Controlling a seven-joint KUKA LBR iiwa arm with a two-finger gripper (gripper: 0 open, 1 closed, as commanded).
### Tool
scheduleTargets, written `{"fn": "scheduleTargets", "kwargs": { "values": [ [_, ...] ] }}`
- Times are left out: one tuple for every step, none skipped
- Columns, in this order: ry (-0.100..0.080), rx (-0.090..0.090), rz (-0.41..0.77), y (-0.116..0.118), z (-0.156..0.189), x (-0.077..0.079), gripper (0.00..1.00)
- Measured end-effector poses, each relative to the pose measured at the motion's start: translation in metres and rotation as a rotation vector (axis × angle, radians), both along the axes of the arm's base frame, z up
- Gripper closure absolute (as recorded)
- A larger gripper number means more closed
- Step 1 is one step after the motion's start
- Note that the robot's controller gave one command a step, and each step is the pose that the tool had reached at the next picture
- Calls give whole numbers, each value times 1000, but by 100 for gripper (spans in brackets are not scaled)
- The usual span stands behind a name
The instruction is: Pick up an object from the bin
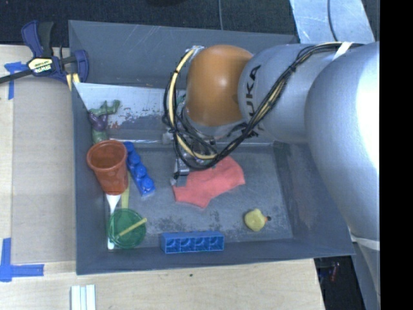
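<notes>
Reaching in from the right, the big grey arm (303, 95) bends down over the middle of the grey bin (84, 250), its orange cover (216, 86) and a bundle of black and yellow cables (193, 148) hanging above the floor. Below them the gripper (180, 172) points down at the upper left edge of a flat red piece (211, 181), soft-looking and uneven in outline, which lies about the middle of the bin floor. From where I stand I cannot tell whether the gripper touches the red piece, or whether it is spread or pressed together; the cables and the wrist hide too much of it.

To the left, an orange-brown cup (107, 165) rests near the left wall, and just beside it a blue knobbly block (139, 171) runs slantwise. Toward the front left corner sits a green round cup (127, 229) with a yellow stick across it, touching a white piece (114, 203). A flat blue brick (192, 243) lies along the front wall, well apart from the gripper. A small yellow lump (255, 220) sits to the right of it, near the red piece's lower right. In the far left corner lies a small purple and green toy (103, 116).
</notes>
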State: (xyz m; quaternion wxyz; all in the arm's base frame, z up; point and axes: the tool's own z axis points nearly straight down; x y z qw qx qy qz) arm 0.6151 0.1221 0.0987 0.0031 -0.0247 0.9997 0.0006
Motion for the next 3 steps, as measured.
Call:
{"fn": "scheduleTargets", "kwargs": {
  "values": [
    [-7,5,-86,-10,-28,0,0],
    [3,-1,-41,-58,5,-23,0],
    [-7,7,-97,-64,23,-39,0]
  ]
}}
